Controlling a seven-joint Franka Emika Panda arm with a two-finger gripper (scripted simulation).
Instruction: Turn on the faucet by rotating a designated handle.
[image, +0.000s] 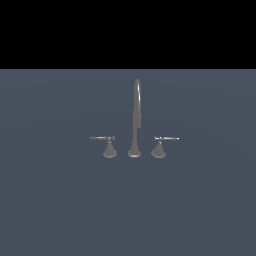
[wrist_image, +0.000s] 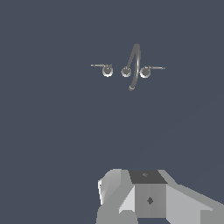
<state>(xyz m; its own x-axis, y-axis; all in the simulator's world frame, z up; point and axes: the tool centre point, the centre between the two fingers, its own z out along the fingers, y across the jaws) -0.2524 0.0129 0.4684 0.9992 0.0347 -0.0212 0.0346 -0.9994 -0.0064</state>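
The faucet (image: 135, 120) is a small dull-grey set standing on a flat blue-grey surface, with a tall thin gooseneck spout between two short levers on cone bases. The handle (image: 103, 138) is the lever on the exterior view's left, lying level and pointing outward from its cone base. In the wrist view the faucet (wrist_image: 133, 65) is seen from above and far off, with the handle (wrist_image: 100, 66) beside the spout. Only the grey body of my gripper (wrist_image: 148, 197) shows at the wrist picture's edge, well short of the faucet. Its fingertips are hidden. The arm is absent from the exterior view.
The twin lever (image: 167, 138) with white glints sits on the exterior view's right of the spout. The blue-grey surface (image: 60, 200) spreads around the faucet on all sides, under a black band at the back.
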